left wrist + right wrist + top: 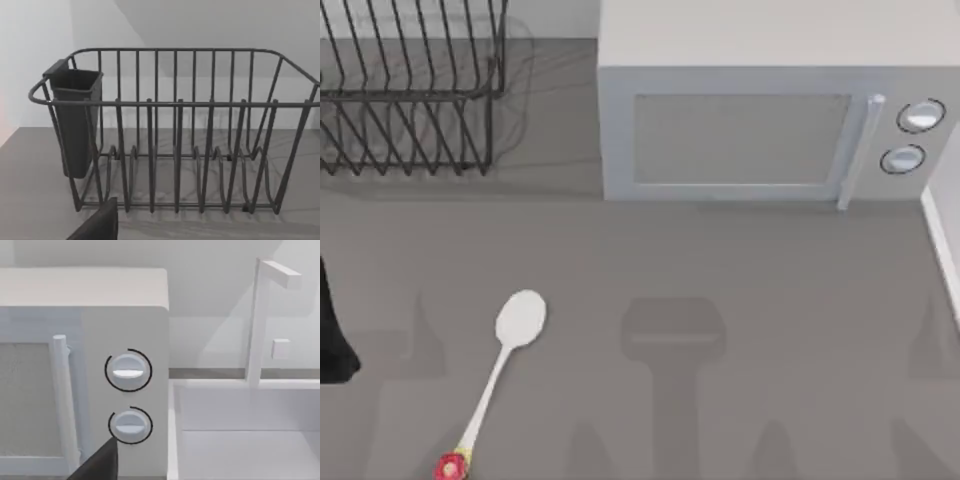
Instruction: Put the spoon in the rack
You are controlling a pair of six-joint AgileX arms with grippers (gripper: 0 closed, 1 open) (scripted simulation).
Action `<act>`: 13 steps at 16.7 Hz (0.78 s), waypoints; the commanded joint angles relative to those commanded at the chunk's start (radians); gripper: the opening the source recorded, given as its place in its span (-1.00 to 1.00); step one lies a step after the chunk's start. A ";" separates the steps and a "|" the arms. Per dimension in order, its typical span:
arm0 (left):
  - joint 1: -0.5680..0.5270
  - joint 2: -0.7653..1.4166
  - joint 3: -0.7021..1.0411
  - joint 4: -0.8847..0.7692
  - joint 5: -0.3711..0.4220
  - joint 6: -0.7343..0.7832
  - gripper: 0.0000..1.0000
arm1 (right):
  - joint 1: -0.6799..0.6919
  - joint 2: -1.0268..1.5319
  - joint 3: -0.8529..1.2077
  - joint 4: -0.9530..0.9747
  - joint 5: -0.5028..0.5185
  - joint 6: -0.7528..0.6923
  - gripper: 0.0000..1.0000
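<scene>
Rack (410,100) sits at the tabletop's (770,300) 10–11 o'clock corner in the top view: black wire, slanted rods, nothing between the rods. The left wrist view faces it head-on (175,150); a dark cutlery cup (75,120) hangs on one end wall, inside not visible from that angle.

Grey microwave (760,120) at 12–1 o'clock, door shut, vertical handle and two round knobs (128,370) on its right end. The right wrist view also catches a white sink basin (240,440) with a white faucet (260,320) just beside the microwave.

Spoon (500,370) lies flat on the tabletop at about 7–8 o'clock, bowl toward 1 o'clock, red-and-yellow knob at the near edge. Well apart from the rack, touching nothing else.

Left hand: a dark piece (335,340) at the 9 o'clock edge of the top view, off to the spoon's 9 o'clock, not touching it. Can't tell how far open it is; holds nothing that I can see.

Right hand: a dark finger tip (100,462) at the right wrist view's edge, facing the microwave knobs. Opening can't be told either.
</scene>
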 joint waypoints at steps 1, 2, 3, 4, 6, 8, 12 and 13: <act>0.000 0.000 0.000 0.000 0.000 0.000 1.00 | 0.000 0.000 0.000 0.000 0.000 0.000 1.00; 0.000 0.001 0.001 -0.001 0.000 0.000 1.00 | 0.000 0.000 0.000 0.000 0.000 0.000 1.00; -0.006 0.012 0.011 -0.010 0.001 -0.002 1.00 | 0.000 0.000 0.000 0.000 0.000 0.000 1.00; -0.015 0.033 0.031 -0.029 0.001 -0.006 1.00 | 0.000 0.000 0.000 0.000 0.000 0.000 1.00; -0.046 0.108 0.096 -0.089 0.003 -0.020 1.00 | 0.000 0.000 0.000 0.000 0.000 0.000 1.00; -0.087 0.226 0.185 -0.174 0.003 -0.037 1.00 | 0.000 0.000 0.000 0.000 0.000 0.000 1.00; -0.192 0.579 0.404 -0.399 0.001 -0.080 1.00 | 0.000 0.000 0.000 0.000 0.000 0.000 1.00; -0.220 0.682 0.462 -0.462 0.001 -0.091 1.00 | 0.000 0.000 0.000 0.000 0.000 0.000 1.00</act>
